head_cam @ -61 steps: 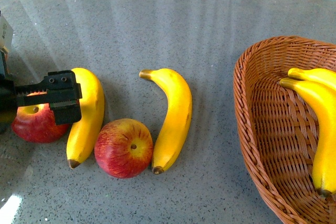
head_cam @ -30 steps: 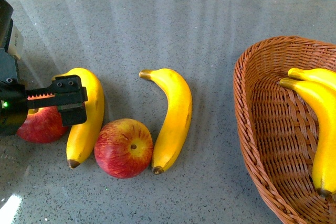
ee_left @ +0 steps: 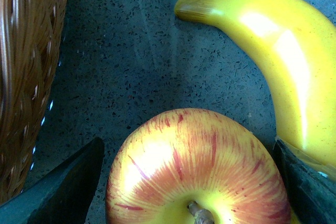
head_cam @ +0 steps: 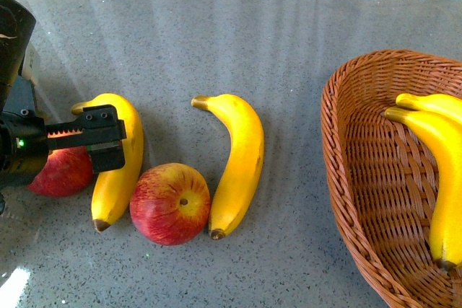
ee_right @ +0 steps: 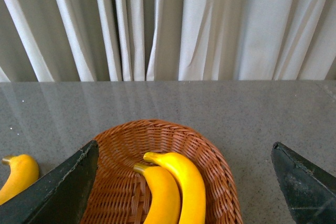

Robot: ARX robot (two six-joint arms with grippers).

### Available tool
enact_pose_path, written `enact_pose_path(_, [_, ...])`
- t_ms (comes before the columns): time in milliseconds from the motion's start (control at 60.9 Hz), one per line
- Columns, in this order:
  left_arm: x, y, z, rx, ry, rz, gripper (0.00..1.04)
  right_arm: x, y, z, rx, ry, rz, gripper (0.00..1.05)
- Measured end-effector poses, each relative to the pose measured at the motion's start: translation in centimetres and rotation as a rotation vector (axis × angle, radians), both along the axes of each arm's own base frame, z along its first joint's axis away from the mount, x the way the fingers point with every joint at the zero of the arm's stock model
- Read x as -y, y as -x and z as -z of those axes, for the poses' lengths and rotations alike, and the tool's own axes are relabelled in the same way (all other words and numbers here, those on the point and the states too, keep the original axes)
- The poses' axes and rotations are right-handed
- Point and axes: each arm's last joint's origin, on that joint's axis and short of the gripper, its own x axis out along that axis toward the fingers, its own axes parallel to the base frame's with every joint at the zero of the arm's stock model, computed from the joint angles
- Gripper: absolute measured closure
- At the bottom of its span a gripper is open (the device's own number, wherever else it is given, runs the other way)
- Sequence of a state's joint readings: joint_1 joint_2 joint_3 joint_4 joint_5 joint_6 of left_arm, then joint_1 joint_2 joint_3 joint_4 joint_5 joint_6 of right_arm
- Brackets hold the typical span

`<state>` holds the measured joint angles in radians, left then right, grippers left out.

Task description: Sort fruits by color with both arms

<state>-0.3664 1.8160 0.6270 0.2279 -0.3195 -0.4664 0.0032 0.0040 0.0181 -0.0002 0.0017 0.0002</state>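
Our left tool hangs wide open astride the round red yellow-streaked apple on the grey speckled counter, gripping nothing. We judge the grasp is at hand: lower, close squarely, sparing the glossy yellow banana just beside.

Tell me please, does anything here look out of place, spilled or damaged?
Nothing stands out. The left apple, the other apple and both loose bananas look intact; two more bananas lie inside the wicker basket. Nothing is spilled. The left gripper is open around the left apple.
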Motion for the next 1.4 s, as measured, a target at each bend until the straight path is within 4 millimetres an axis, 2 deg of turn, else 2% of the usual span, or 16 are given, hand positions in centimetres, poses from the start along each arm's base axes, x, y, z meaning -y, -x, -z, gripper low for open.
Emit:
enact_pose_path(33, [0.0,0.0,0.0,0.0,-0.001,0.0,0.11,0.0,0.0,0.0,0.0,0.0,0.0,0.09])
enact_pose_path(131, [0.0,0.0,0.1,-0.001,-0.001,-0.002,0.26,0.0,0.0,0.0,0.0,0.0,0.0,0.09])
enact_pose_path(181, [0.0,0.0,0.1,-0.001,-0.002,-0.003,0.3,0.0,0.0,0.0,0.0,0.0,0.0,0.09])
enact_pose_path(345, [0.3,0.2,-0.1,-0.005,-0.014,0.001,0.32,0.0,0.0,0.0,0.0,0.0,0.0,0.09])
enact_pose_path(444, [0.8,0.6,-0.8,0.003,-0.007,0.015,0.33,0.0,0.0,0.0,0.0,0.0,0.0,0.09])
enact_pose_path(575, [1.5,1.0,-3.1,0.059,0.006,0.032,0.33,0.0,0.0,0.0,0.0,0.0,0.0,0.09])
enact_pose_path(739, [1.5,1.0,-7.0,0.167,0.028,0.023,0.33,0.0,0.0,0.0,0.0,0.0,0.0,0.09])
enact_pose_path(871, [-0.1,0.7,-10.0,0.259,0.006,-0.033,0.33,0.0,0.0,0.0,0.0,0.0,0.0,0.09])
enact_pose_path(953, [-1.8,0.2,-10.7,0.284,-0.005,-0.085,0.33,0.0,0.0,0.0,0.0,0.0,0.0,0.09])
enact_pose_path(1068, [-4.4,-0.9,-10.2,0.273,-0.028,-0.169,0.33,0.0,0.0,0.0,0.0,0.0,0.0,0.09])
enact_pose_path(1199, [-6.9,-2.3,-8.0,0.205,-0.046,-0.248,0.33,0.0,0.0,0.0,0.0,0.0,0.0,0.09])
enact_pose_path(1396, [-8.4,-3.9,-5.3,0.12,-0.051,-0.291,0.33,0.0,0.0,0.0,0.0,0.0,0.0,0.09])
